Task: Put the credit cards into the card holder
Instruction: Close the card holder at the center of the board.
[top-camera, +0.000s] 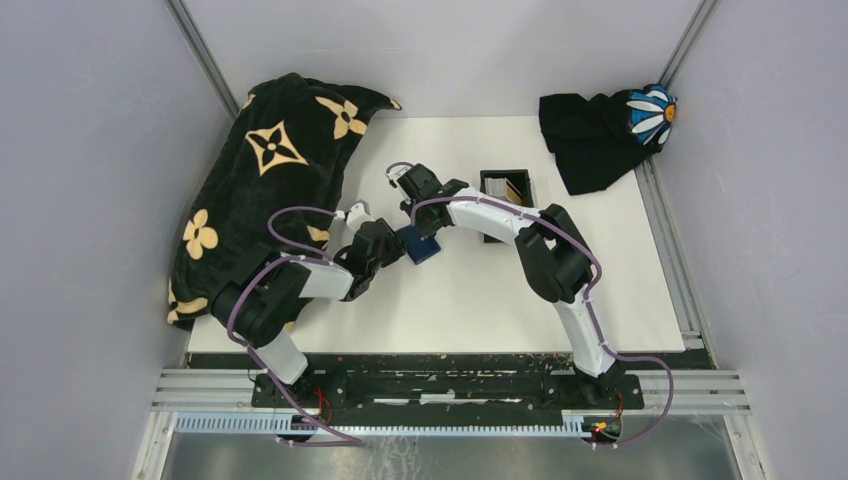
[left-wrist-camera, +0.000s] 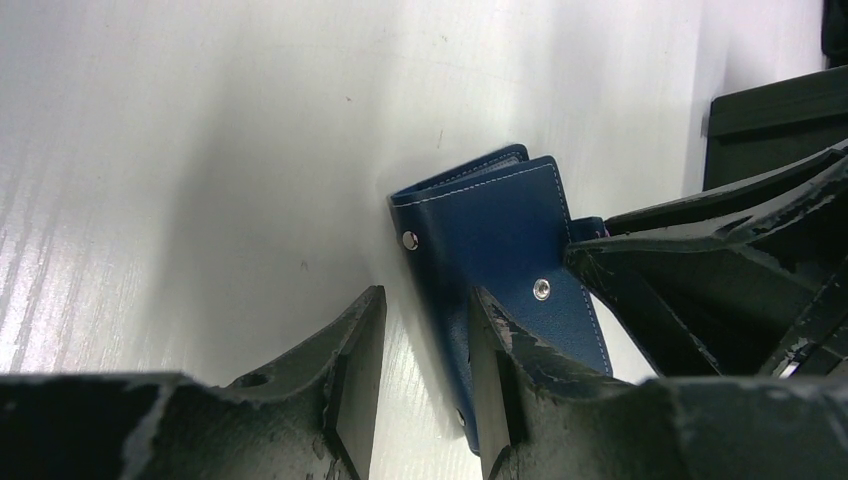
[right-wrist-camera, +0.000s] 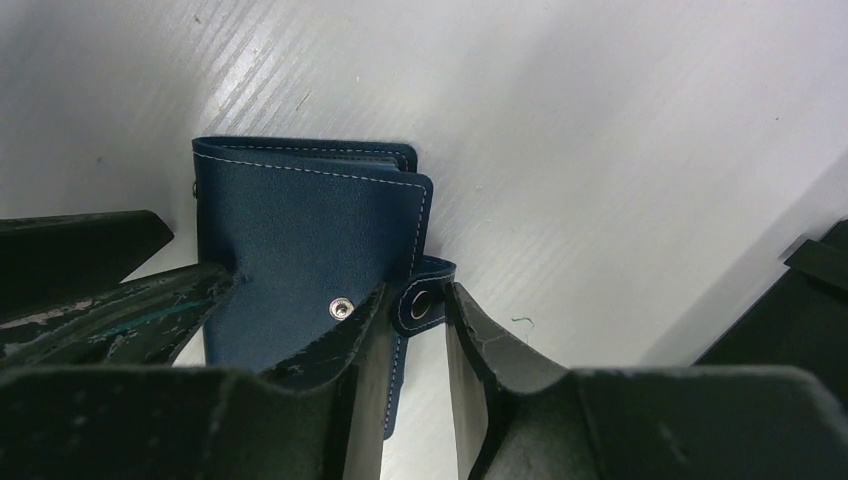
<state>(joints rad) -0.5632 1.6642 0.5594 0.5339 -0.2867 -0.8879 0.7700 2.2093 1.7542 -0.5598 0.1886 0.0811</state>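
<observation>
1. While the wallet lies folded on the table, left of the tray and nearer the arm bases, its snap is undone and the tab hangs loose
2. Left gripper: jaws apart, straddling the wallet's side away from the tray, not clamping
3. Right gripper: fingers close on either side of the tab; I cannot tell whether they pinch it
4. Cards sit inside the tray
5. The wallet looks light, soft and prone to sliding, so pin one cover and lift the other by the tab
6. The cards are probably stiff, thin and slick; pinch them across an edge
</observation>
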